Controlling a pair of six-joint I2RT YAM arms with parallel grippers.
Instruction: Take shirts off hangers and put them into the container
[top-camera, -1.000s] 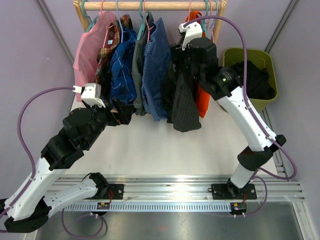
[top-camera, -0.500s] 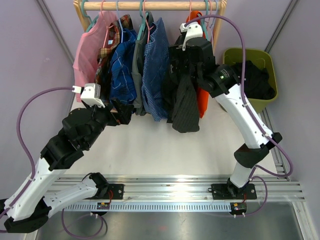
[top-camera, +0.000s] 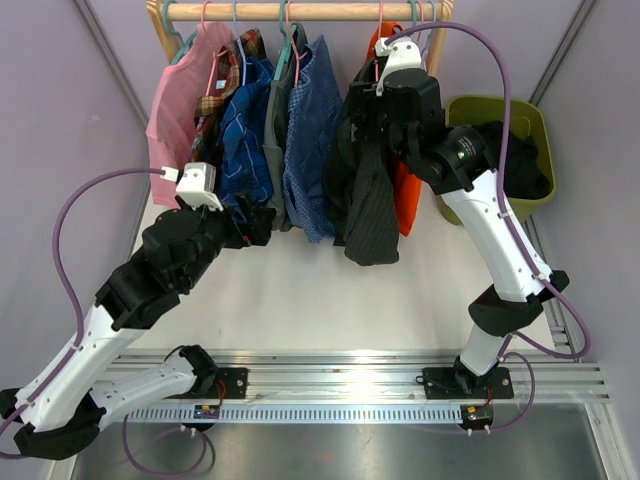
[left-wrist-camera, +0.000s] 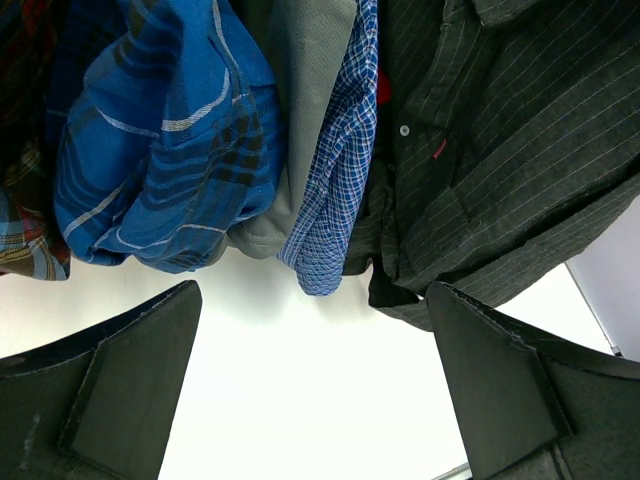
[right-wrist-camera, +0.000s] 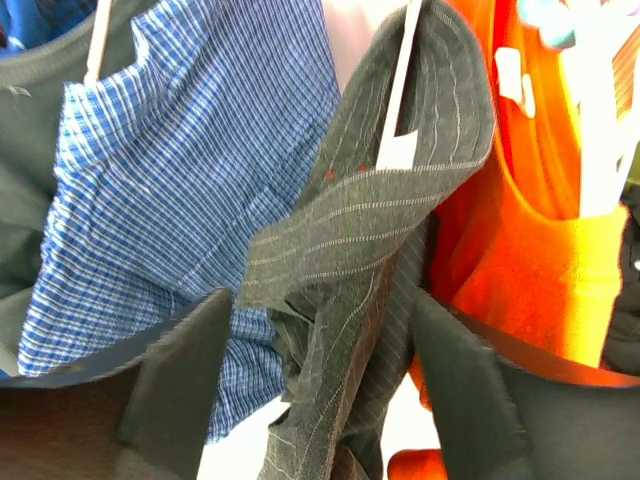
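Note:
Several shirts hang on hangers (top-camera: 289, 40) from a wooden rail (top-camera: 300, 10): pink (top-camera: 180, 100), red plaid (top-camera: 212, 105), blue plaid (top-camera: 245, 130), grey (top-camera: 278, 140), blue small-checked (top-camera: 312, 140), black pinstriped (top-camera: 370, 215) and orange (top-camera: 404, 205). My right gripper (right-wrist-camera: 320, 300) is open high on the pinstriped shirt (right-wrist-camera: 400, 200), and a fold of its cloth hangs loose between the fingers. A pale hanger arm (right-wrist-camera: 400, 90) shows in that collar. My left gripper (left-wrist-camera: 312, 300) is open just below the shirts' hems, holding nothing. The olive container (top-camera: 530, 115) stands at the right.
A dark garment (top-camera: 510, 160) lies in the container. Purple walls close in on both sides. The white table (top-camera: 300, 300) runs under the rack to the metal rail (top-camera: 350, 380) at the arms' bases. The right arm's cable (top-camera: 500, 90) loops over the container.
My right gripper has stayed at about the same height on the pinstriped shirt, and its jaws stand wider. My left arm has barely moved, still under the hems.

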